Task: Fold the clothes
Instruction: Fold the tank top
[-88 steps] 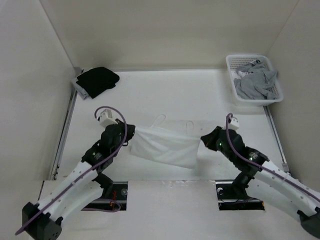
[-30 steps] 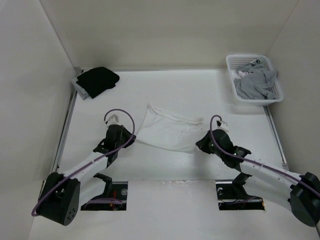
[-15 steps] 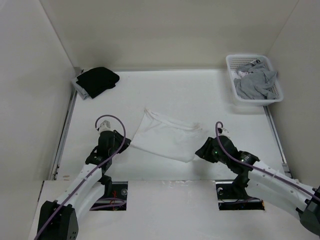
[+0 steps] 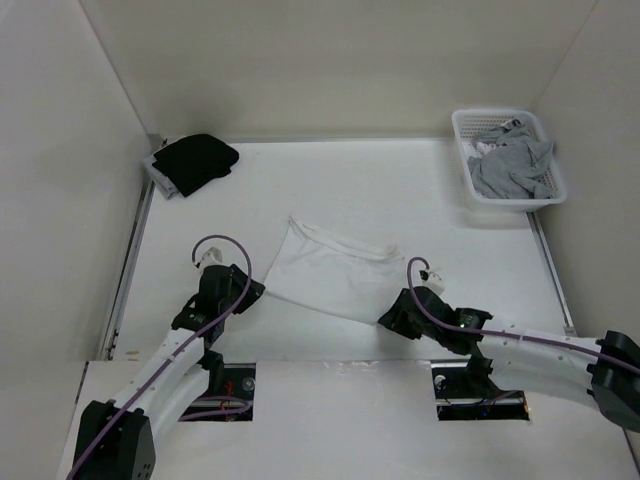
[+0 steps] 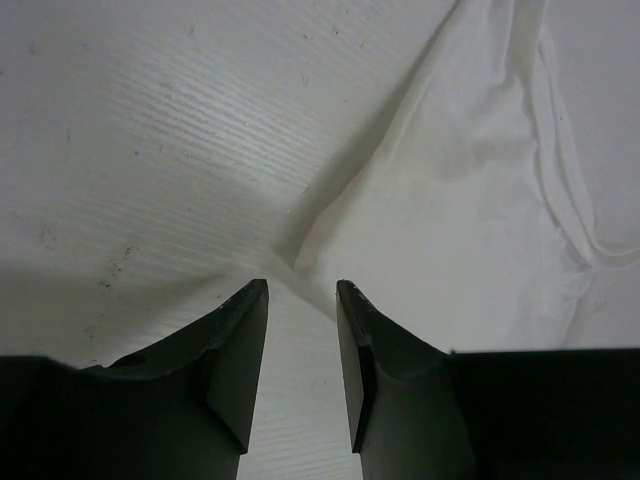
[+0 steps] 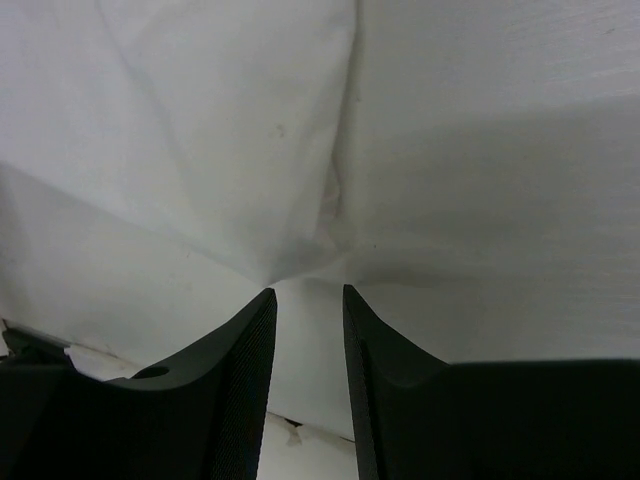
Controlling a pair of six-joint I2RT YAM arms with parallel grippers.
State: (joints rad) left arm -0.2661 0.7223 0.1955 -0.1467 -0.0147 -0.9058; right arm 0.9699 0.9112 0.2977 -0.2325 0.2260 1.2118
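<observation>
On the white-walled table point(image 4: 400, 190) the tank top point(image 4: 330, 275) lies between spread left claw point(image 5: 302, 298) and right claw point(image 6: 310, 295).

Tank top point(image 5: 470, 200) partly out of view

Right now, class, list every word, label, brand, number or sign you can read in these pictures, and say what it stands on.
None: no readable text in any view. The white thin-fabric tank top, the white plastic slatted basket, the crumpled grey garment and the folded black garment all show plain.
</observation>
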